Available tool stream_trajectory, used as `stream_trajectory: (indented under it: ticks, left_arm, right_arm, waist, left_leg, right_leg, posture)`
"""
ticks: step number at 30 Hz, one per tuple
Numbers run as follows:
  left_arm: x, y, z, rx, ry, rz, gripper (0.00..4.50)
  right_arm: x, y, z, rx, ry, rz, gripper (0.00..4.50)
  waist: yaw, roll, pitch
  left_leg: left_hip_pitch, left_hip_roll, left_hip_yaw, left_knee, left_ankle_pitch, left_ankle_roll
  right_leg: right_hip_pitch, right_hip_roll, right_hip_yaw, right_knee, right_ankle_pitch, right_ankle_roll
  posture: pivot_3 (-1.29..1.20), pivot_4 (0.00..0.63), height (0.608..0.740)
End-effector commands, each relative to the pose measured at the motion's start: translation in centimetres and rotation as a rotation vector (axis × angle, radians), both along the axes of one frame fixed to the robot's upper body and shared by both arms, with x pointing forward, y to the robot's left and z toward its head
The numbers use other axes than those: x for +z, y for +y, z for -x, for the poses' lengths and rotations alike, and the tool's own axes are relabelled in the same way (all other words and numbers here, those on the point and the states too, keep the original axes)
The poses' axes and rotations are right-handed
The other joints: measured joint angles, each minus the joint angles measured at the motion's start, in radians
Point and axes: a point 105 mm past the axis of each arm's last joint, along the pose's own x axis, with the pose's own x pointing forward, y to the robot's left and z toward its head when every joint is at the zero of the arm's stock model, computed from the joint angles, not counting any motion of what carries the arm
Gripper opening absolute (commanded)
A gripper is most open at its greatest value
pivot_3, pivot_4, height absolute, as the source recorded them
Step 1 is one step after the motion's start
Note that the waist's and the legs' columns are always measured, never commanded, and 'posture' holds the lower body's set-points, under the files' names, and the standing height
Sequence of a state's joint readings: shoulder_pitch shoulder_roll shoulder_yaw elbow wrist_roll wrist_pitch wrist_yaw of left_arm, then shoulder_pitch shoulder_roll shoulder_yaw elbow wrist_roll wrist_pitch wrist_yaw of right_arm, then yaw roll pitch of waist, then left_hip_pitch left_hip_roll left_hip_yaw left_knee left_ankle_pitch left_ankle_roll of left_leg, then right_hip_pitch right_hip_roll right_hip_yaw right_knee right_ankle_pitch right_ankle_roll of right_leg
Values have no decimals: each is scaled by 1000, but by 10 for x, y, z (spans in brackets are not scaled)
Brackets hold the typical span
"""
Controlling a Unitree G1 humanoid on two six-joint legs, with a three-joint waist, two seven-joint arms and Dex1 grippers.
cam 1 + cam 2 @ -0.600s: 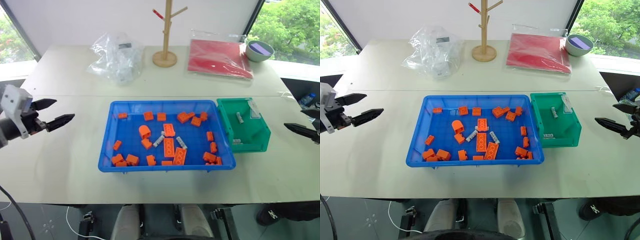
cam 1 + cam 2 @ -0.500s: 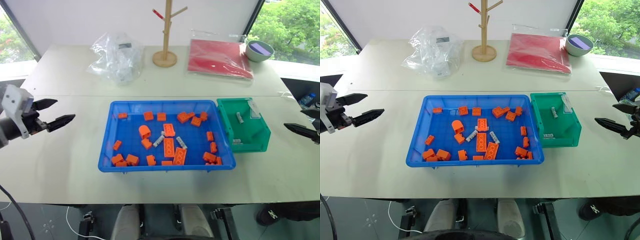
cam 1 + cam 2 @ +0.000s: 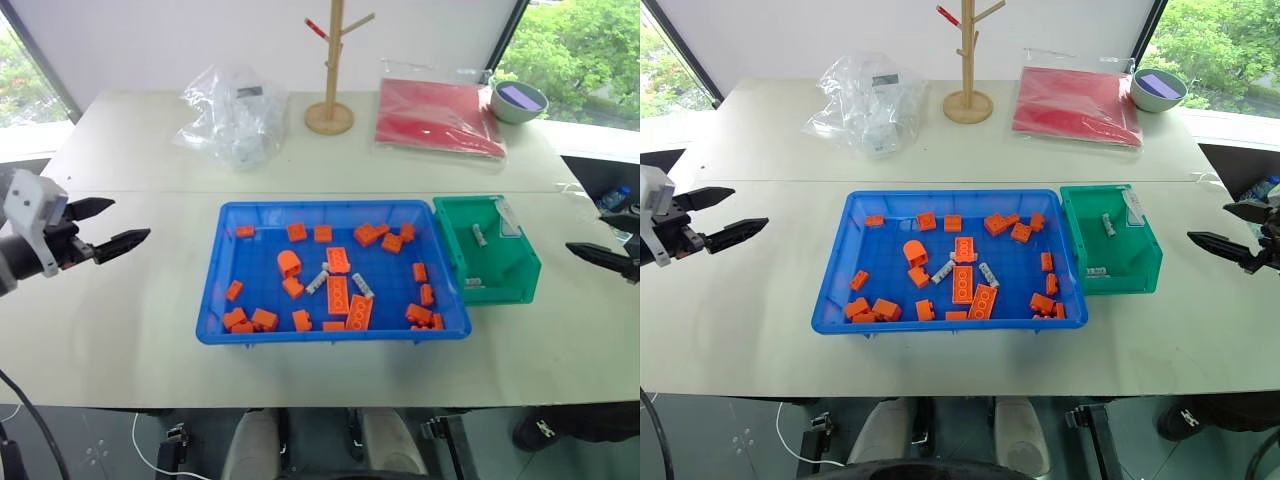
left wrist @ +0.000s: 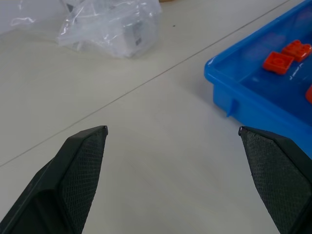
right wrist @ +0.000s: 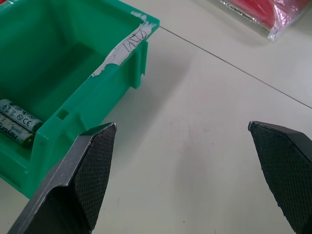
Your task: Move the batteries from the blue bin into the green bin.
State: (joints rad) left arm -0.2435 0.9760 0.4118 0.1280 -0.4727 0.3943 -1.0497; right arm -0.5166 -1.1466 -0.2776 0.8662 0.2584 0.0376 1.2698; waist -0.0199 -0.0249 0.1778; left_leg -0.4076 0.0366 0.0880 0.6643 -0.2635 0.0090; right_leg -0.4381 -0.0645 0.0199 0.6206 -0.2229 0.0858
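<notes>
Between the wide-spread, empty left gripper (image 3: 107,225) and right gripper (image 3: 1232,233): blue bin (image 3: 216,288) inward of the left, two batteries (image 3: 317,281) among orange bricks (image 3: 338,295); green bin (image 3: 522,278) nearest the right, holding more.

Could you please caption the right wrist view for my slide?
Open right gripper beside the green bin, with two batteries in view.

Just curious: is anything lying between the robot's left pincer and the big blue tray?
No. In the left wrist view, only bare table separates the open left pincer from the blue bin; the head views agree.
</notes>
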Motion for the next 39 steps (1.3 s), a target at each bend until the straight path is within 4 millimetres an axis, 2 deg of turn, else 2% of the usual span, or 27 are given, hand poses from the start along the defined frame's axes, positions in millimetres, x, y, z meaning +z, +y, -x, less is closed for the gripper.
stream_trajectory:
  ticks: [1,4,6,8,9,10,13,16,18,23,27,30,35,39]
  left_arm:
    - [20,-17,5,-68,-55,17,4500]
    - [21,-33,11,-141,-28,23,4500]
    - [20,-52,19,-240,9,15,4500]
    - [21,-70,27,-324,34,9,4500]
    - [21,-75,28,-348,40,8,4500]
    - [21,-80,30,-370,45,8,4500]
    - [17,-105,39,-478,68,-11,4500]
    - [13,-120,44,-548,85,-24,4500]
    - [11,-128,45,-580,89,-26,4500]
    - [5,-142,42,-609,89,-42,4500]
    - [6,-147,39,-613,76,-25,4500]
    - [7,-148,37,-607,63,-19,4500]
    - [9,-148,37,-600,54,-18,4500]
    - [9,-145,36,-589,51,-22,4500]
  right_arm:
    - [36,12,-11,44,-113,20,4462]
    - [56,29,-20,103,-173,12,4462]
    - [67,60,-28,225,-208,73,4462]
    - [71,97,-33,355,-234,135,4462]
    - [72,110,-33,393,-243,152,4462]
    - [72,122,-34,429,-251,167,4462]
    - [62,186,-31,630,-277,223,4462]
    - [48,231,-24,770,-292,263,4462]
    - [34,254,-22,834,-298,283,4462]
    - [-4,286,-25,910,-288,332,4462]
    - [-26,305,-26,944,-282,335,4462]
    - [-38,313,-34,932,-299,364,4462]
    - [-48,315,-39,921,-302,364,4462]
    - [-41,321,-33,944,-302,311,4462]
  waist:
    - [-1,0,0]
    - [-1,1,0]
    - [-2,1,0]
    - [-3,1,0]
    - [-2,1,0]
    - [-1,1,0]
    - [4,1,0]
    - [7,1,0]
    - [7,0,0]
    - [7,0,0]
    - [6,0,0]
    - [5,0,0]
    - [4,0,0]
    - [5,0,0]
  left_leg:
    - [0,0,0,0,0,0]
    - [0,0,-1,0,0,0]
    - [0,0,-1,0,0,0]
    - [0,0,-1,0,0,0]
    - [0,0,-2,0,0,0]
    - [0,0,-2,1,0,0]
    - [0,-1,-2,2,0,0]
    - [-1,-1,-2,2,0,0]
    - [-1,-2,-2,2,0,0]
    - [-1,-3,-2,3,0,0]
    - [-1,-3,-2,3,1,0]
    - [-1,-3,-2,3,1,0]
    - [-1,-3,-2,3,1,-1]
    - [-1,-3,-3,3,1,-1]
  right_leg:
    - [0,0,0,0,0,0]
    - [0,0,0,1,0,0]
    - [-1,1,1,1,0,0]
    - [-1,1,1,2,0,0]
    - [-1,1,1,3,0,0]
    - [-2,1,1,5,0,1]
    - [-4,1,1,9,0,1]
    - [-4,2,0,9,0,1]
    - [-3,2,0,9,0,0]
    - [-2,2,0,9,0,0]
    - [-3,2,0,9,0,0]
    - [-3,3,-1,10,0,0]
    - [-2,3,0,9,0,0]
    - [-2,3,-1,10,0,0]
  posture:
    - [0,150,736]
    - [0,150,736]
    - [0,150,736]
    - [0,150,736]
    - [0,150,736]
    - [0,150,736]
    - [0,150,736]
    - [0,150,736]
    - [0,150,736]
    - [0,150,736]
    - [0,150,736]
    - [0,150,736]
    - [0,150,736]
    - [0,150,736]
